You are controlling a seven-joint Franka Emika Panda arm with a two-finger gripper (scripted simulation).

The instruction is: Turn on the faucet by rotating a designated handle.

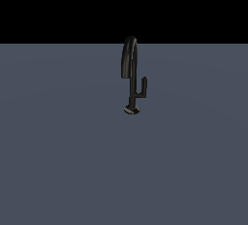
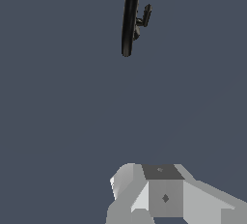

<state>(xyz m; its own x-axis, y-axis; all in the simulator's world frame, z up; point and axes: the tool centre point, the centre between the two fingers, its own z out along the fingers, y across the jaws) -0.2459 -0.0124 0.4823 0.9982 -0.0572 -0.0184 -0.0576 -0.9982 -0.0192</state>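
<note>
In the exterior view, the faucet [image 1: 130,73] stands upright on the grey floor [image 1: 58,161], slightly toward the exterior view's right of centre; its handle [image 1: 142,88] branches from the stem toward the exterior view's right. No arm shows here.

In the wrist view, the faucet [image 2: 129,18] is cut off at the frame edge, with the handle [image 2: 145,16] beside it. The gripper [image 2: 159,194] is well apart from it, only partly visible; I cannot tell whether its fingers are apart or together.

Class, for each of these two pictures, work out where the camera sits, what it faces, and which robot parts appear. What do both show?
Exterior view: off the arm, facing the slim glossy black faucet upright on the grey-blue surface; no robot part shows.
Wrist view: on the wrist, looking down from above the faucet; part of the grey end effector shows.
Shared: faucet, its small black L-shaped handle, surface.
</note>
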